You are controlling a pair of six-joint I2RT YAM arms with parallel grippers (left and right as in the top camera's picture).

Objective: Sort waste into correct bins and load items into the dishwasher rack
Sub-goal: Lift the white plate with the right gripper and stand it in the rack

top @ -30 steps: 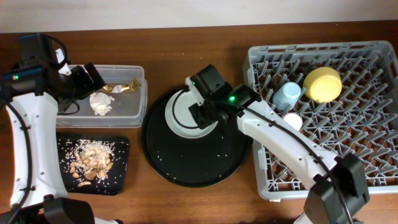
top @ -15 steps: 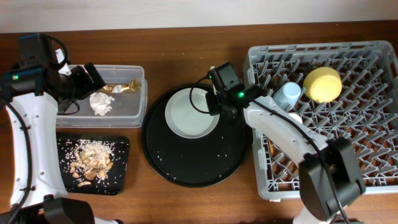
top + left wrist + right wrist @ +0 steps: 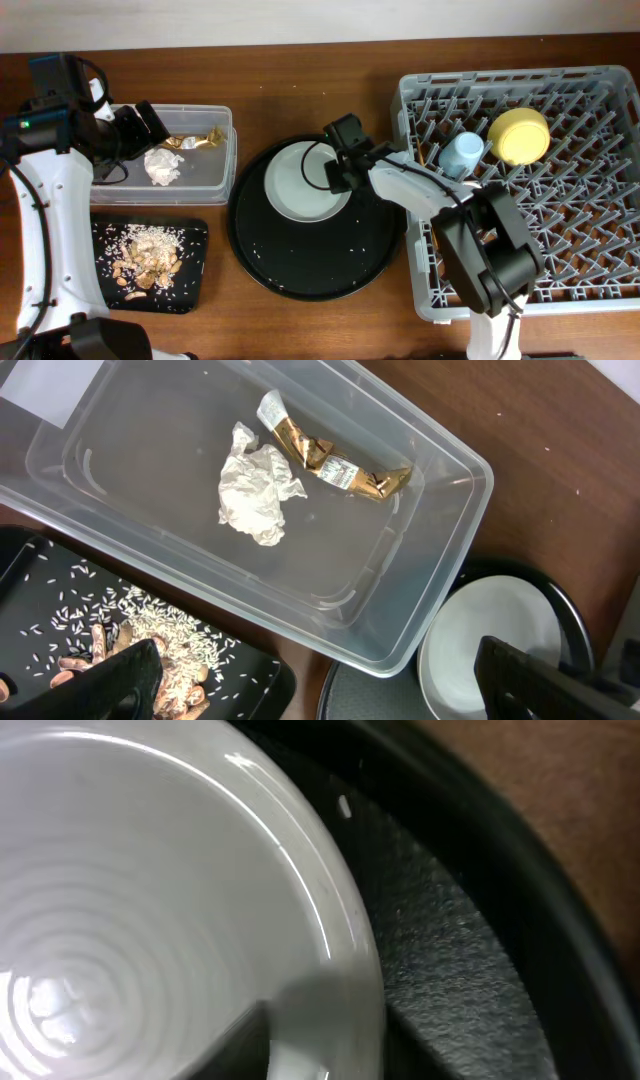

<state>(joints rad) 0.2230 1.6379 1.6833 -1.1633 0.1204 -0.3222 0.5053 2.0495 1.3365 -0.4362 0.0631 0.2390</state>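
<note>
My right claw [image 3: 338, 172] sits at the right rim of the plate [image 3: 300, 185], which lies in the round tray [image 3: 300, 275]; the rim fills my wrist view so closely that I cannot tell whether my fingers grip it; my left claw [image 3: 315, 660] hangs wide open and empty at the tub [image 3: 440, 560], where the paper ball [image 3: 255, 495] and wrapper [image 3: 335, 460] lie side by side; scraps [image 3: 148, 258] lie in the small tray [image 3: 195, 240]; the blue cup [image 3: 462, 153] and bowl [image 3: 519, 135] are in the rack [image 3: 580, 230]

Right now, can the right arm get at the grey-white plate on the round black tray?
Probably yes: the right gripper sits at the right rim of the plate, and nothing lies on it.
</note>
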